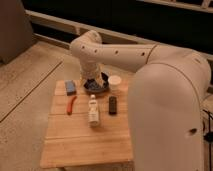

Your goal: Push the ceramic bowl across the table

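The right part of the light wooden plank table [85, 142] is hidden by the large white robot body [167, 110]. The gripper [93, 80] is held high above the shallow dark glossy ceramic bowl [103, 85], which is placed near the far edge, at 12 o'clock of the tabletop. The gripper is partly open, and what is inside the bowl is covered. At 9 o'clock of the bowl a blue block [71, 88] is seen, at 3 o'clock a white round cup [115, 81], at 6 o'clock a white bottle [93, 111]. A red-orange long object [71, 104] and a black flat bar [113, 104] are hard to identify.
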